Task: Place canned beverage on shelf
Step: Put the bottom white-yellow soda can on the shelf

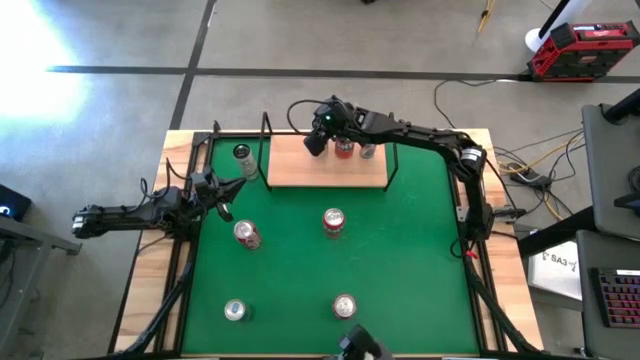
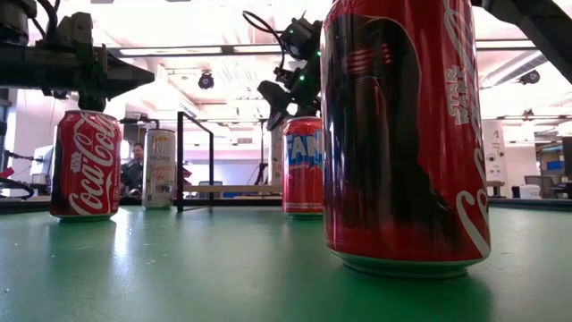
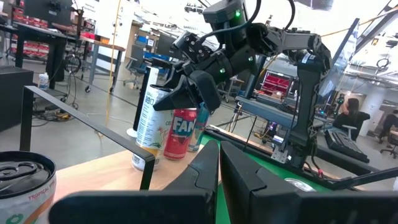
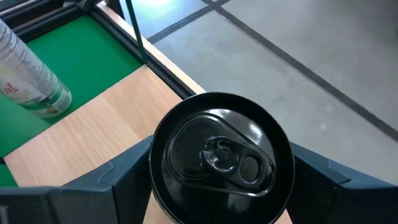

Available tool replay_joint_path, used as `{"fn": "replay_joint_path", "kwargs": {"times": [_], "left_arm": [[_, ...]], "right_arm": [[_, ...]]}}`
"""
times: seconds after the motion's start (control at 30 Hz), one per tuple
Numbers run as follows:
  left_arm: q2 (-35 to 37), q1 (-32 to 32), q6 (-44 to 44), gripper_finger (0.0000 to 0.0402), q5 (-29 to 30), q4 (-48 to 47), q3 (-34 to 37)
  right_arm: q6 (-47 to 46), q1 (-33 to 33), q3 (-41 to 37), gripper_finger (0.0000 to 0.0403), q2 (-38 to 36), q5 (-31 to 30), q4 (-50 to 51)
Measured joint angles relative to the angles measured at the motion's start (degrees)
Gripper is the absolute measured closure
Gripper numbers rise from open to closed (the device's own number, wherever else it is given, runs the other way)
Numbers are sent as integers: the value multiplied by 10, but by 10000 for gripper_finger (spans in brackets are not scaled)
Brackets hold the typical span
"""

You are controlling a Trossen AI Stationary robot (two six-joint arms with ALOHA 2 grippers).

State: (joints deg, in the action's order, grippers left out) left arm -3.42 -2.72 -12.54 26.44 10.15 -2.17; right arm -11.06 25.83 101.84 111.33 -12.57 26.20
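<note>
The shelf (image 1: 300, 170) is a light wood board with thin black uprights at the mat's far side. A red Fanta can (image 1: 344, 150) and a silver can (image 1: 368, 150) stand on it. My right gripper (image 1: 318, 137) is over the shelf's far edge, shut on a tall white can with a black top (image 3: 151, 118). My left gripper (image 1: 222, 195) waits shut and empty at the mat's left side. Whether the white can's base touches the board is hidden by a black frame bar (image 3: 147, 168). My right gripper pinches the white can just below its black top (image 4: 221, 155), with one finger (image 4: 127, 168) on each side of the can. The fingers come slanting down from above (image 3: 193, 90). The can stands nearly upright over the shelf board, a little tilted.
A slim can (image 1: 242, 153) stands on the green mat (image 1: 400, 250) just left of the shelf. Several more cans stand on the mat: two mid-table (image 1: 246, 233) (image 1: 333, 221) and two near the front edge (image 1: 235, 311) (image 1: 344, 305). The shelf's near half is bare wood.
</note>
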Motion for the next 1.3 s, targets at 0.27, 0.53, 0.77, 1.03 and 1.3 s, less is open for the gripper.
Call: {"fn": "replay_joint_path", "kwargs": {"times": [0.27,0.53,0.77,1.03,1.3], "left_arm": [[0,0,0,402,0,0,0],[0,0,0,402,0,0,0],[0,0,0,402,0,0,0],[0,0,0,402,0,0,0],[0,0,0,402,0,0,0]], "right_arm": [[-4,-6,0,128,0,3,1],[-21,-20,0,127,0,-35,2],[-21,-36,0,126,0,-87,6],[-22,-37,0,126,1,-106,4],[-20,-37,-1,125,1,-106,1]]}}
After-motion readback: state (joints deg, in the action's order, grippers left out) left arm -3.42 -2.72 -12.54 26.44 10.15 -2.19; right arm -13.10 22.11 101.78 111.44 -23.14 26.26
